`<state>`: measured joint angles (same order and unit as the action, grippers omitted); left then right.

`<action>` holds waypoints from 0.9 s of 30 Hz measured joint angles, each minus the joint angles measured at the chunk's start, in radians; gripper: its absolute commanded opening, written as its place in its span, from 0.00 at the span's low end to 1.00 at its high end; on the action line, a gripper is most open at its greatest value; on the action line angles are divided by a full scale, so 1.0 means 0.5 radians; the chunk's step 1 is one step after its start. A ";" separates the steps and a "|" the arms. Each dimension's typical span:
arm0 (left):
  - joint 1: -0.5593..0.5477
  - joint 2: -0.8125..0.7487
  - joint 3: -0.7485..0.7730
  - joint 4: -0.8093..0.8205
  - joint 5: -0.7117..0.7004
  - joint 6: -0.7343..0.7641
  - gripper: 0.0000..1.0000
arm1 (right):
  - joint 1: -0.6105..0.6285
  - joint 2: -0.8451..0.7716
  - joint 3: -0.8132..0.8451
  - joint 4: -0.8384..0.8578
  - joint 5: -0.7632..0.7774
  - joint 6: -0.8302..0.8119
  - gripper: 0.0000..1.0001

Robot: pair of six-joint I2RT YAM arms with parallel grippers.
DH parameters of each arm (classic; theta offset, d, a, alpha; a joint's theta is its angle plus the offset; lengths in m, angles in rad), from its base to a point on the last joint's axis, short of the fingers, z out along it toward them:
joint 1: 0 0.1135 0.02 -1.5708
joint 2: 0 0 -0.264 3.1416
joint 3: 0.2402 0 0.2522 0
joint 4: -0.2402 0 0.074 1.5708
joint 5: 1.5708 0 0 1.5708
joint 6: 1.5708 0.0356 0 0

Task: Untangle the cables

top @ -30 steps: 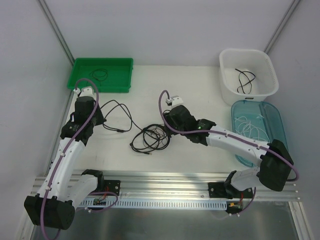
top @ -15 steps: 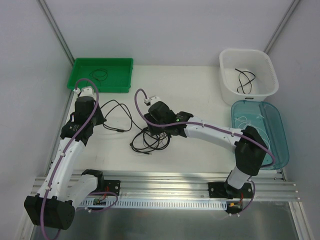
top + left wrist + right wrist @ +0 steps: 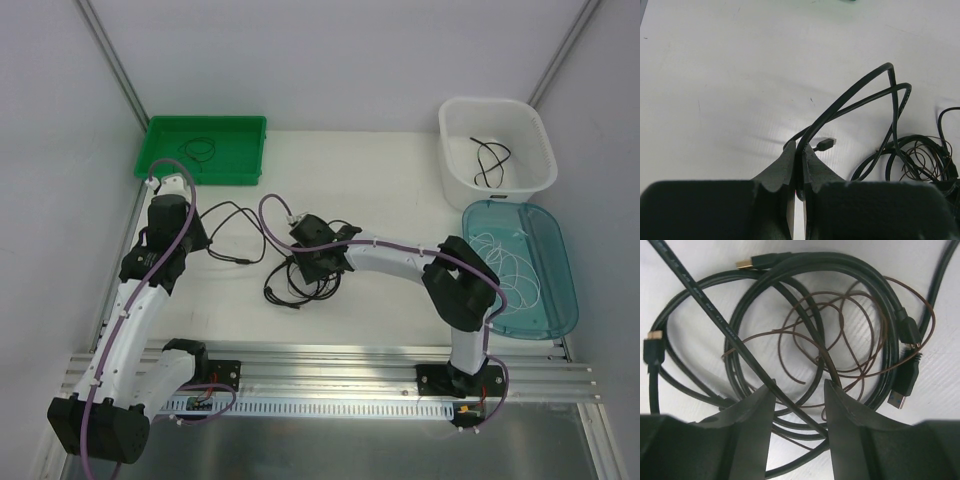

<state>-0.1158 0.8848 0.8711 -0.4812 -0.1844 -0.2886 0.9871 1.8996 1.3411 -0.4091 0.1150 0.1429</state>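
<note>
Cables (image 3: 300,277): black and brown tangle, mid-desk (image 3: 400,180). Left jaws: pressed together, pinching one black cable (image 3: 809,134). Right jaws: spread, straddling several strands (too many). Handling: close on a single black strand, lift away slowly, left holding firm

Cables (image 3: 300,280) on table (image 3: 390,185); tray (image 3: 240,150) rear-left, basket (image 3: 452,112) rear-right.

arms (image 3: 135,315): white links, black joints | purple cables (image 3: 262,212): thick, along each arm | fingers (image 3: 747,440): matte black, tapered
</note>
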 measured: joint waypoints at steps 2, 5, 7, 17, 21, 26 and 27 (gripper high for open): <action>0.000 -0.011 -0.003 0.001 -0.001 0.000 0.00 | -0.025 0.000 -0.037 0.024 0.002 0.008 0.44; 0.000 -0.024 -0.007 0.002 -0.001 0.000 0.00 | -0.078 0.000 -0.137 0.045 0.014 0.016 0.41; -0.001 -0.027 -0.007 0.002 0.000 0.000 0.00 | -0.114 0.005 -0.184 0.053 0.026 0.021 0.39; -0.002 -0.052 -0.037 -0.006 -0.014 0.000 0.00 | -0.347 -0.179 -0.451 0.235 0.039 0.025 0.32; -0.006 -0.051 -0.063 -0.034 -0.009 -0.005 0.00 | -0.522 -0.364 -0.611 0.272 0.029 0.015 0.23; -0.002 -0.033 -0.066 -0.024 0.000 -0.007 0.00 | -0.584 -0.668 -0.652 0.218 0.003 -0.043 0.04; -0.002 -0.024 -0.066 -0.014 0.005 -0.007 0.00 | -0.583 -0.731 -0.652 0.200 -0.004 -0.059 0.02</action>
<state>-0.1165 0.8730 0.8379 -0.4881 -0.1818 -0.2920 0.6956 1.5341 1.0153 -0.3092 0.1131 0.1135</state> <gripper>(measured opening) 0.033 0.091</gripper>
